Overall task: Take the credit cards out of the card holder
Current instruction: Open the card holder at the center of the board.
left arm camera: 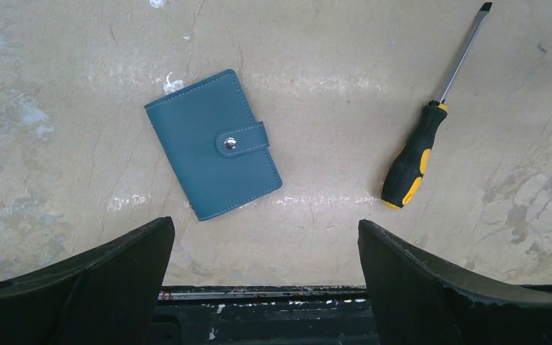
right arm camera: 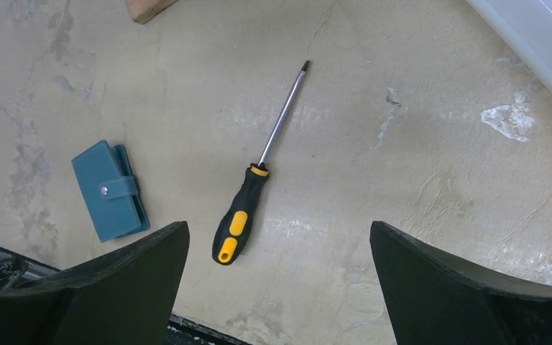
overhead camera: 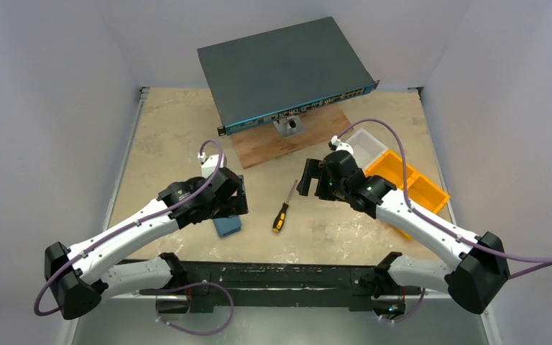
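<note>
Card holder (left arm camera: 213, 144) lies flat on the tabletop (left arm camera: 79, 86), below and just ahead of the left gripper (left arm camera: 264, 228), slightly toward the left-hand finger in the wrist view. It is folded shut, and its strap is fastened across the cover by a metal snap. No card shows anywhere, in or out of it.

The left gripper hangs above it with its jaws spread wide and nothing between them. The right gripper (right arm camera: 279, 228) is also spread wide and empty. From it the card holder sits off to the left, apart from it, with a black-and-yellow screwdriver (right arm camera: 241, 215) lying on the tabletop between the two grippers.

By my reading the task has barely begun. The holder is neither gripped nor opened, so all of it is left: pinning or lifting the holder, undoing the snap, folding it open and drawing the cards out.

No brand or lettering shows on the holder's cover, and the screwdriver handle carries none that I can make out. The network switch (overhead camera: 284, 68), far beyond both grippers, has markings along its front strip, but they are too small to read.
</note>
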You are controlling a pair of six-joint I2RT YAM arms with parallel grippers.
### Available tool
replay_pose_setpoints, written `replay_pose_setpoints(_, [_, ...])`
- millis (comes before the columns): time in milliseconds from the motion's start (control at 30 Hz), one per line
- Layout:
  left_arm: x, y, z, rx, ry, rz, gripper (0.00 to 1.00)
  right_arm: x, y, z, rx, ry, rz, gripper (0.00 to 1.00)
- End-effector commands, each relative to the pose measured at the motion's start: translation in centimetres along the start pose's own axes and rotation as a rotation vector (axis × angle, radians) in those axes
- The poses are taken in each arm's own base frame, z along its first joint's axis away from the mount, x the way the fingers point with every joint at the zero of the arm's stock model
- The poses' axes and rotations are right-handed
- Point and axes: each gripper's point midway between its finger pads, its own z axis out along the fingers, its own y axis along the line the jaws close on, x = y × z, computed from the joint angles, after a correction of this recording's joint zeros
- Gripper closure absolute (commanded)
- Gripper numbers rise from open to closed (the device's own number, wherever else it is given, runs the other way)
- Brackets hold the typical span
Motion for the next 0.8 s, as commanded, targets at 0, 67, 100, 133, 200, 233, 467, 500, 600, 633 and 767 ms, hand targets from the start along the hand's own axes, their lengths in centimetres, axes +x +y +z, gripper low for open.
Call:
replay_pose_setpoints(0, [-1.2,0.1,-0.4,-0.017,-0.043,-0.013,0.0,-0.8,-0.1,-0.7,0.007,-0.045,0.002,0.01])
replay_pose_setpoints(67, [-1.3,0.3,-0.5,-0.016,-0.047,-0.01,0.0,-0.8,-0.1,-0.6,0.008,-0.044,0.001,0.01])
replay_pose_setpoints(100, [-1.3,0.2,-0.5,-0.014,-0.048,-0.009,0.0,-0.8,-0.1,-0.6,0.01,-0.042,0.001,0.01])
replay_pose_setpoints(133, [-1.3,0.2,-0.6,-0.012,-0.05,-0.01,0.0,-0.9,-0.1,-0.6,0.008,-0.043,0.001,0.01])
replay_pose_setpoints(200, [-1.3,0.2,-0.7,-0.005,-0.052,-0.017,0.0,-0.9,-0.2,-0.5,0.012,-0.042,-0.001,0.01])
replay_pose_setpoints(233, [-1.3,0.2,-0.7,-0.003,-0.052,-0.02,0.0,-0.9,-0.2,-0.5,0.013,-0.043,0.0,0.01])
replay_pose_setpoints(467, [-1.2,0.7,-0.8,-0.02,-0.054,-0.034,0.0,-0.9,-0.1,-0.3,0.012,-0.043,-0.004,0.01])
replay_pose_setpoints(500, [-1.1,0.9,-0.8,-0.027,-0.053,-0.04,0.0,-0.9,0.0,-0.4,0.009,-0.044,-0.008,0.01])
replay_pose_setpoints(600, [-0.8,1.6,-0.8,-0.051,-0.048,-0.054,0.0,-1.0,0.5,-0.4,-0.003,-0.049,-0.026,0.01])
replay_pose_setpoints(633, [-0.7,1.8,-0.9,-0.06,-0.045,-0.062,0.0,-0.9,0.8,-0.4,-0.009,-0.047,-0.032,0.01])
replay_pose_setpoints(767, [-0.3,3.2,-0.7,-0.104,-0.034,-0.089,0.0,0.0,2.7,-0.1,-0.034,-0.029,-0.074,0.01])
